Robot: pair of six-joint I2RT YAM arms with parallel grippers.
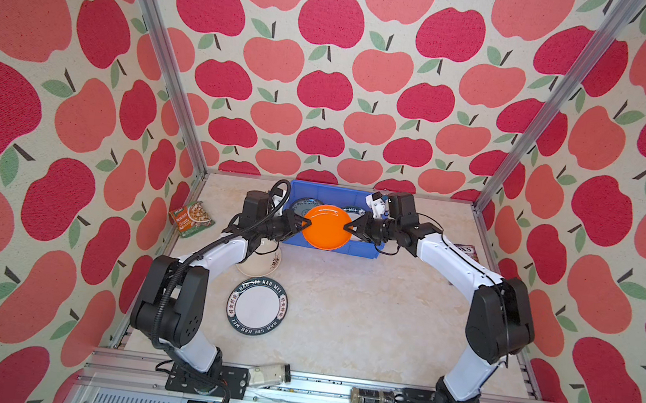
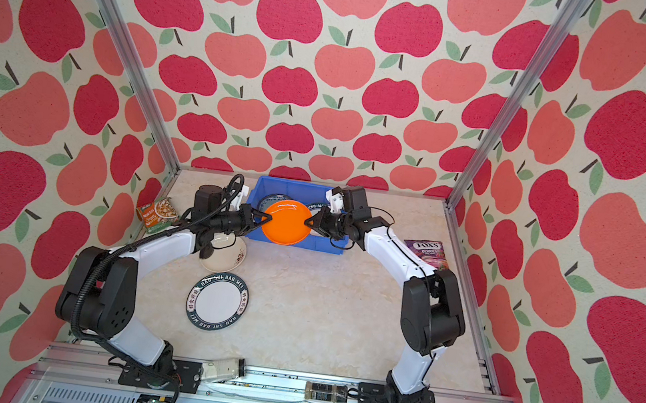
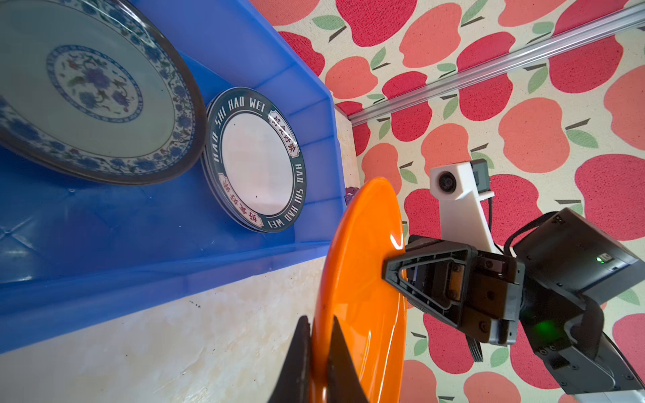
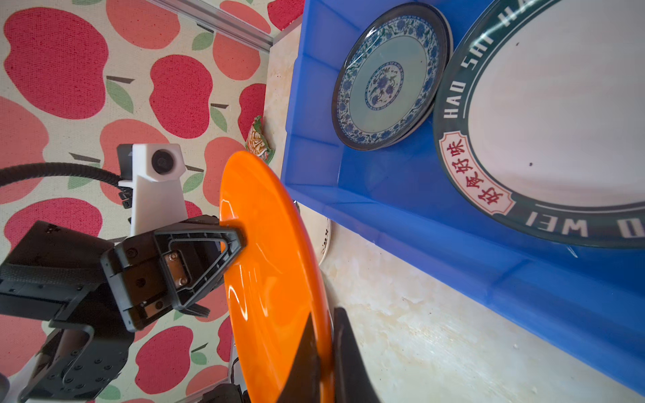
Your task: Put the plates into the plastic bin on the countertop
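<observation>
**A:** Grippers?

**B:** Left gripper is clamped on the left rim of the orange plate. In the left wrist view its fingers sit one on each face of the rim. Right gripper is clamped on the opposite rim, and its tip bites the edge. Neither touches anything else.

**A:** Plate vs the bin?

**B:** It's face up, roughly level, carried between the two. In both top views it hangs over the front half of the bin and overlaps the front wall. Can't tell the gap to the rim.

**A:** What's inside?

**B:** Blue plate at the bin's left end, lettered plate at its right end, edges meeting. From the top, both are partly covered by the orange plate.

**A:** Around it?

**B:**
- **Left of the bin:** orange and green packet, by the wall.
- **Front-left of the bin:** cream plate on the counter, partly under the left arm.
- **Further front on that side:** loose lettered plate, lying flat with nothing over it.
- **Right of the bin:** purple packet, by the wall, beyond the right arm.
- **Front rail, well apart from the bin:** pale jar and dark jar, both on their sides.
</observation>
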